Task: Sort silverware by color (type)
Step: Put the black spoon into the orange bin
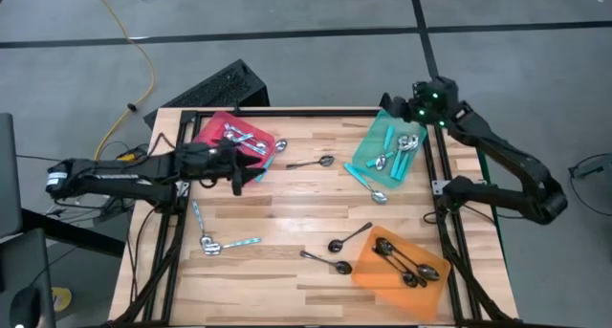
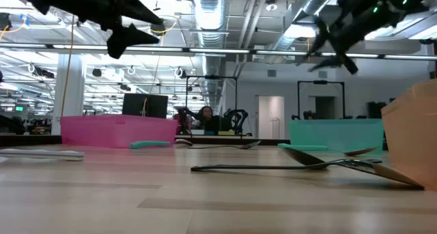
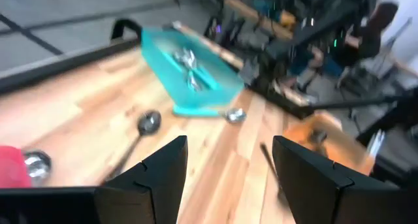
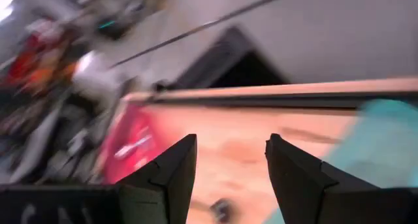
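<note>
The left gripper [image 1: 247,178] hovers with jaws open and empty beside the red tray [image 1: 222,129] of silver spoons [image 1: 247,140]; two teal-handled spoons [image 1: 208,238] lie on the table [image 1: 287,199] nearer its front-left corner. Mid-table lie three black spoons [image 1: 342,242], with more black ones in the orange tray [image 1: 378,275]. The right gripper [image 1: 394,103], jaws apart and empty, hangs over the far end of the teal tray [image 1: 375,137] holding teal-handled spoons [image 1: 402,154].
</note>
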